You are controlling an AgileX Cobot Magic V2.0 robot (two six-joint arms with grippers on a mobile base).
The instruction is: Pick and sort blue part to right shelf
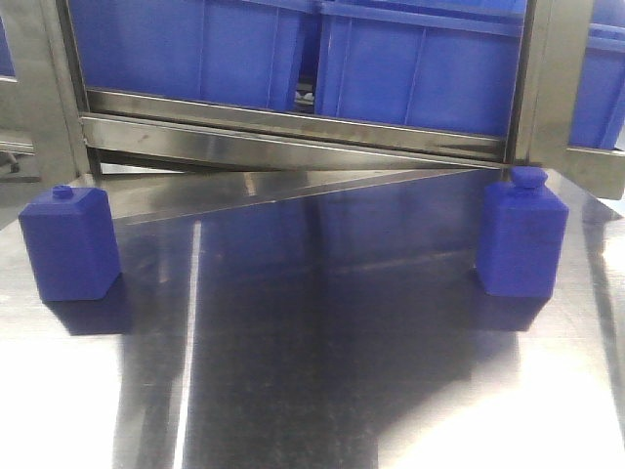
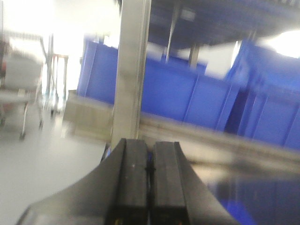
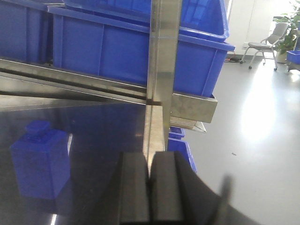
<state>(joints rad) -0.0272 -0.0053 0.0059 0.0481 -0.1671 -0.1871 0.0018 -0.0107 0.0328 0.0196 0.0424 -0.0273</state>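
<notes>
Two blue bottle-shaped parts stand upright on the steel table: one at the left (image 1: 70,244), one at the right (image 1: 520,237). Neither gripper shows in the front view. In the right wrist view my right gripper (image 3: 149,159) is shut and empty, with a blue part (image 3: 41,159) to its left, apart from it. In the blurred left wrist view my left gripper (image 2: 150,150) is shut with nothing between the jaws; a sliver of blue shows just right of its fingers.
Blue bins (image 1: 293,49) sit on a steel shelf (image 1: 293,132) behind the table. Upright steel posts stand at the back left (image 1: 44,88) and back right (image 1: 542,78). The right post (image 3: 161,70) rises just ahead of the right gripper. More blue bins (image 3: 180,145) sit on the floor.
</notes>
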